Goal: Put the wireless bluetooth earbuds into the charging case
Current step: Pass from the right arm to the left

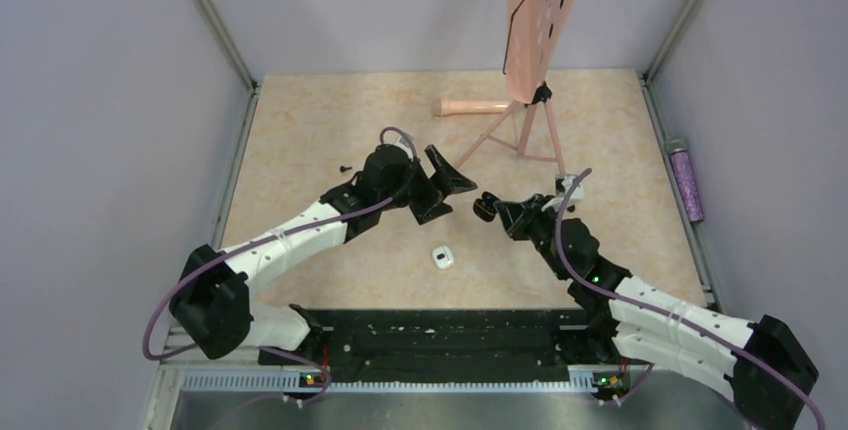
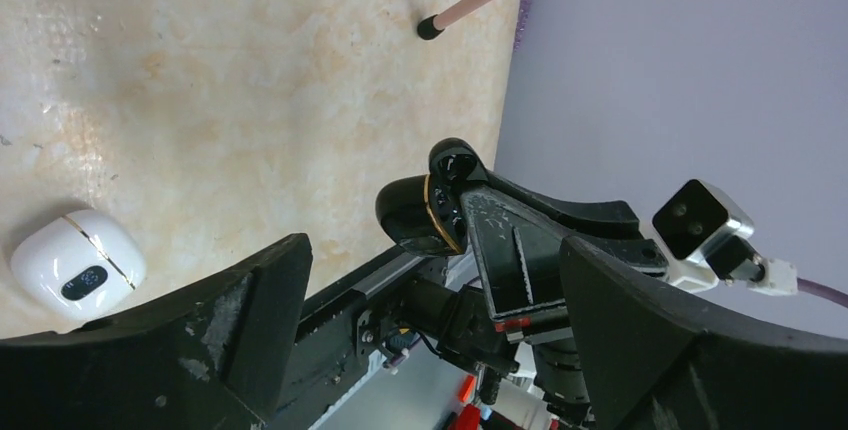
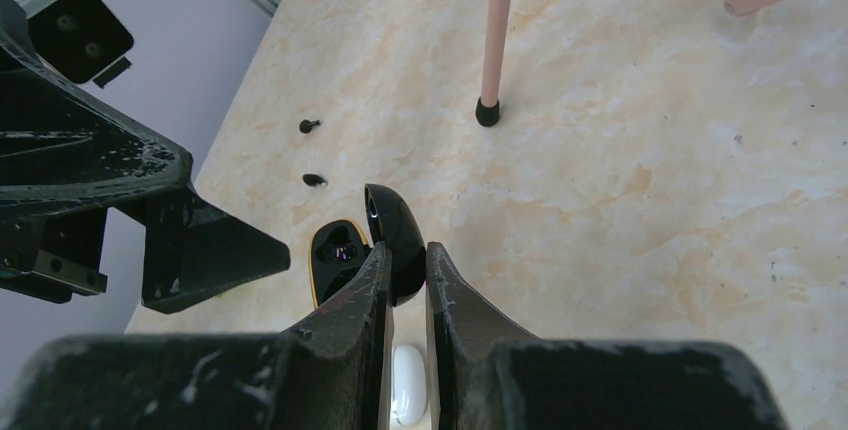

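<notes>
Here my right claw (image 3: pixel 407 255) clamps the glossy, gold-rimmed black case (image 3: pixel 392 225), which is hinged open. My left claw (image 1: pixel 445 188) gapes wide. Only my right wrist shows both tiny stubby earbuds (image 3: pixel 310 126) on the marbled table (image 3: pixel 650 200), apart from the case.

walls (image 1: pixel 100 100): plain pale lilac, left, back, right | tabletop (image 1: pixel 330 120): beige marbled, centre | metal rails (image 1: pixel 217 25): both rear corners | peach tripod stand (image 1: pixel 476 107), perforated board (image 1: pixel 540 20): upper centre-right | purple cylinder (image 1: pixel 687 185): right edge | light: even
</notes>
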Controlling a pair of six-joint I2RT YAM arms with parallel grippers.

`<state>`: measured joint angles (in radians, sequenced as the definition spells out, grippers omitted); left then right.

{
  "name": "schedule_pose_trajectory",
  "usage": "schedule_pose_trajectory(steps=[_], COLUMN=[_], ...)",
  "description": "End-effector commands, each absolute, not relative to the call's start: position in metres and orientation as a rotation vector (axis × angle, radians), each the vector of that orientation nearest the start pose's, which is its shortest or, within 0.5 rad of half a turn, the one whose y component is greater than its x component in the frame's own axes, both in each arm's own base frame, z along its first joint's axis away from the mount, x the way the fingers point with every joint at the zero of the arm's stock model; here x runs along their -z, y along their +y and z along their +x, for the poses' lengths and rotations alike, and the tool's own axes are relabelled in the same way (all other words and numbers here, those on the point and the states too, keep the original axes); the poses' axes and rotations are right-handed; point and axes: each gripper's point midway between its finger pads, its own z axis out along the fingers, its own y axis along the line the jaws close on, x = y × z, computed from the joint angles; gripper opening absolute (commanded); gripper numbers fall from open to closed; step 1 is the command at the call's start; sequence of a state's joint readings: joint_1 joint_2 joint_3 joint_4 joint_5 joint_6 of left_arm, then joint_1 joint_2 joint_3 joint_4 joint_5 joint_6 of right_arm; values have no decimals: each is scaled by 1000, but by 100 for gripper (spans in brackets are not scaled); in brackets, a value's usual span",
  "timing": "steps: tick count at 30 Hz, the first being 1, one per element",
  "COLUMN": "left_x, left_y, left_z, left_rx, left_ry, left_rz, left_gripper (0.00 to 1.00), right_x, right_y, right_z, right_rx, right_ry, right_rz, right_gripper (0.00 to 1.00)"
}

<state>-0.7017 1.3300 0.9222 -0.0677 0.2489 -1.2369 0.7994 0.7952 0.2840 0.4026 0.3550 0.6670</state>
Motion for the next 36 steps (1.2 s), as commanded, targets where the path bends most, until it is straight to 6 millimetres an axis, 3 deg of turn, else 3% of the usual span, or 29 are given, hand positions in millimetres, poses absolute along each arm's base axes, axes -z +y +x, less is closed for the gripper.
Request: schedule_pose_trajectory(steps=[1, 7, 14, 20, 26, 31, 36], left_x=[-211, -199, -202, -197, -192, -190, -190], left_y=[-333, -341, -351, -359, -365, -368, -368], left_z=[261, 257, 259, 257, 252, 251, 254], left_rx=[1383, 1408, 1458, 1486, 1490, 1511, 1513], left_ry=[2323, 2366, 2347, 2365, 2394, 2389, 2375], left_rz=[-535, -570, -589, -604, -602, -624, -635], left_gripper=[97, 87, 74, 72, 77, 68, 66], right_x=[-209, -211, -215, -217, -218, -220, -219], right_y=[204, 206, 212, 214, 212, 213, 215], right_z=[257, 258, 258, 258, 258, 258, 257], right_rx=[-787, -785, -789, -789, -785, -792, -796], right_ry=[1618, 1604, 1601, 1597, 1592, 1584, 1589], right_rz=[209, 223, 210, 206, 218, 218, 212], right_gripper=[0, 0, 0, 0, 0, 0, 0])
